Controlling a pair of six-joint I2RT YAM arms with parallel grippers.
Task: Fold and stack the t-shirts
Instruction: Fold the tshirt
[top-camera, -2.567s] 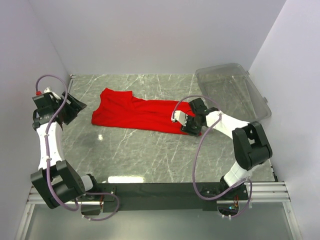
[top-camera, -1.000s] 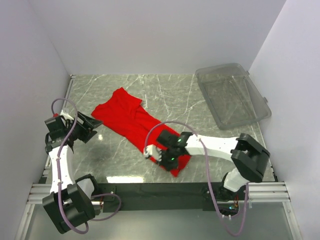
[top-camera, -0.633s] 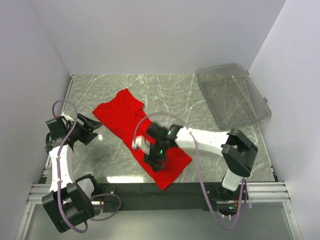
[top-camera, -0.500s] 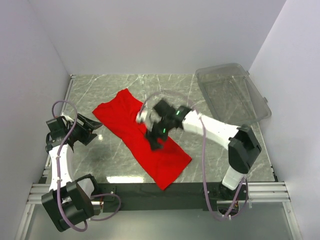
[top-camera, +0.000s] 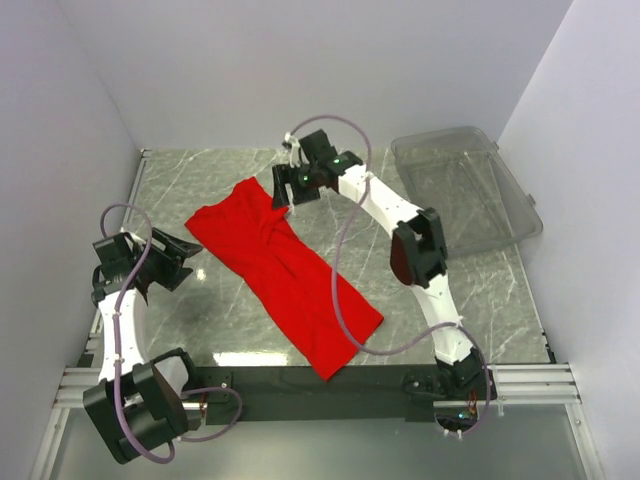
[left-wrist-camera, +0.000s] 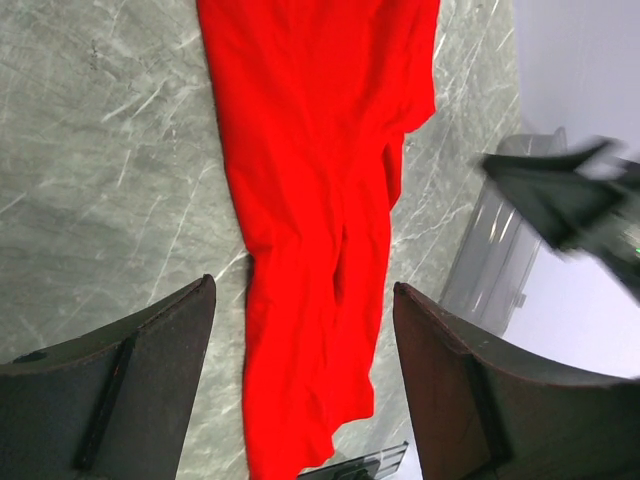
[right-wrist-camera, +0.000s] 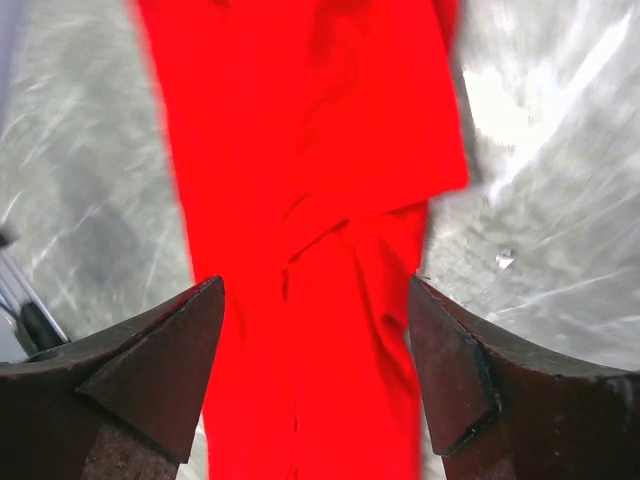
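One red t-shirt (top-camera: 285, 270) lies flat on the marble table as a long diagonal strip, running from the far left to the near middle. My left gripper (top-camera: 190, 257) is open and empty just left of the shirt's far end; in its wrist view (left-wrist-camera: 302, 290) the shirt (left-wrist-camera: 310, 150) stretches away between the fingers. My right gripper (top-camera: 280, 193) is open and empty, hovering over the shirt's far edge. In the right wrist view (right-wrist-camera: 315, 285) the wrinkled shirt (right-wrist-camera: 300, 130) lies below the spread fingers.
A clear plastic bin (top-camera: 465, 190) stands at the far right of the table and also shows in the left wrist view (left-wrist-camera: 490, 270). White walls close in the left, back and right. The black rail (top-camera: 320, 380) runs along the near edge.
My right gripper has swung from the shirt's near end to its far end, leaving the shirt stretched out diagonally. The left arm has moved a little and come lower.
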